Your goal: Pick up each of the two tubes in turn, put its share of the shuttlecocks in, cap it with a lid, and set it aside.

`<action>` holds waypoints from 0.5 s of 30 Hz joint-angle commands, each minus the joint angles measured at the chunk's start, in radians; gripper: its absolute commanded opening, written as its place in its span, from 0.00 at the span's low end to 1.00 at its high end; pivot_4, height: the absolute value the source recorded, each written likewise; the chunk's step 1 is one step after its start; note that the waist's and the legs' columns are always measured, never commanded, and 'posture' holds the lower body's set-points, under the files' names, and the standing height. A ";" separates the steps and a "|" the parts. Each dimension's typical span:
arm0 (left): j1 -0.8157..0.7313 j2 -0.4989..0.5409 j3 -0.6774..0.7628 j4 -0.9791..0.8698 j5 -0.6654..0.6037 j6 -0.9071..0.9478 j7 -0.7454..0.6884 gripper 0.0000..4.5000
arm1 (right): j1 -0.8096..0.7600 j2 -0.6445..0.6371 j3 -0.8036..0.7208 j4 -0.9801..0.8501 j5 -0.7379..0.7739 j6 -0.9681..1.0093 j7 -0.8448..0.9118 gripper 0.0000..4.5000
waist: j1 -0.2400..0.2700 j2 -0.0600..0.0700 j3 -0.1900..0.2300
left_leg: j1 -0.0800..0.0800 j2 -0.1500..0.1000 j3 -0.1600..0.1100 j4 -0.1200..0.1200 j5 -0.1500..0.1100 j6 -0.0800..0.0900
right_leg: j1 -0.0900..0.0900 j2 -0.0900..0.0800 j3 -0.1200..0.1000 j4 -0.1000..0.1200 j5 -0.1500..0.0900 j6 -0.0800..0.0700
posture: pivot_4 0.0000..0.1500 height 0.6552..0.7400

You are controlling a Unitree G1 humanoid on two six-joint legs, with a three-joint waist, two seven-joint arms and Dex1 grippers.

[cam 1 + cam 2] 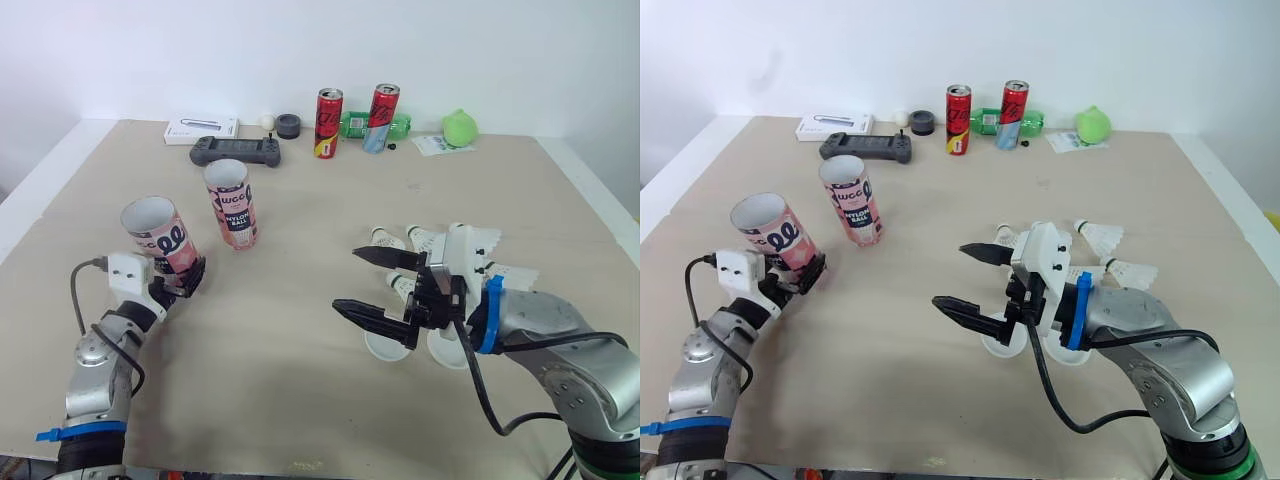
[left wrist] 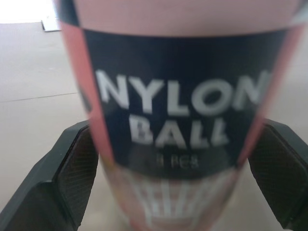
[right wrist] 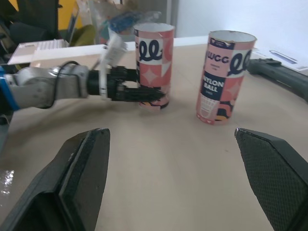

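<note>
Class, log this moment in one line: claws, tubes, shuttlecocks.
left claw: grips tilted tube | right claw: open, empty | second tube: upright, uncapped | shuttlecocks: on table

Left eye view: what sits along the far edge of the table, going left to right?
white box → small white ball → black round object → red can → second can → green round object

**Legible Markings: Two Tubes**

First tube (image 1: 160, 238), left of the frame: white "NYLON BALL" on a dark panel, read in the left wrist view; smaller line beneath unreadable. Second tube (image 1: 231, 203), upper left of centre: "UGG" above "NYLON BALL".
</note>
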 commanded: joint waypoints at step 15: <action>-0.005 0.018 -0.001 0.009 0.014 -0.032 0.025 0.73 | 0.001 0.039 0.012 -0.019 -0.032 -0.018 -0.011 1.00 | -0.002 0.000 0.000 | 0.000 0.000 0.000 -0.001 0.000 0.000 | 0.000 0.000 0.000 0.000 0.000 0.000 | 1.00 1.00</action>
